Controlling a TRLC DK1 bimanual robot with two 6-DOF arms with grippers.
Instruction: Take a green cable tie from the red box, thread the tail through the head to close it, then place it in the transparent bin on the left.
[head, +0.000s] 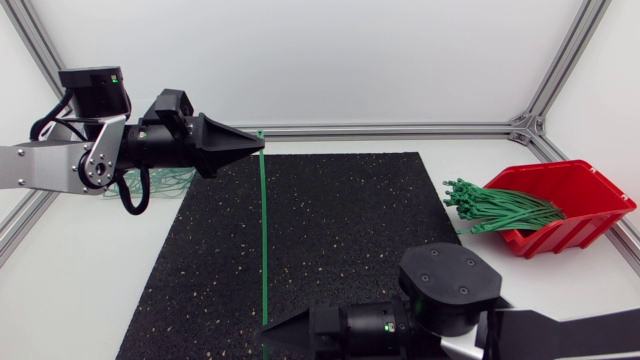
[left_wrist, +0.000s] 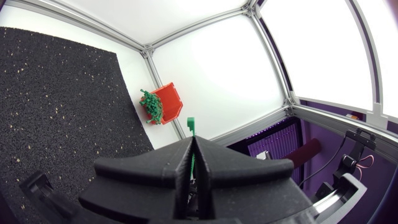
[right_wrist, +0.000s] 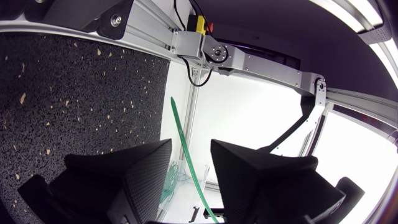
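The right gripper (head: 267, 336) sits at the near edge of the table, its two wedge fingers spread apart. A single green cable tie (head: 263, 232) runs through the gap between them, and neither finger visibly presses on it. The right wrist view shows the strap passing between the parted fingers and ending in a free tip, seen against the white beside the black mat (head: 350, 230).

At the far end of the strap, the left gripper (head: 258, 143) is clamped on the tie, fingers pressed together. In the left wrist view the tie's small square head pokes out just past the fingertips. The tie stretches in a straight line from one gripper to the other over the left part of the mat. It hangs well above the mat.

The red box (head: 585, 190) stands on the white table (head: 400, 90) just off the mat's right edge, well apart from both grippers. A bundle of green ties (head: 505, 210) spills over its open front. The transparent bin (head: 172, 181) lies beside the mat's left edge, largely hidden under the left arm, with loops of green tie showing inside.
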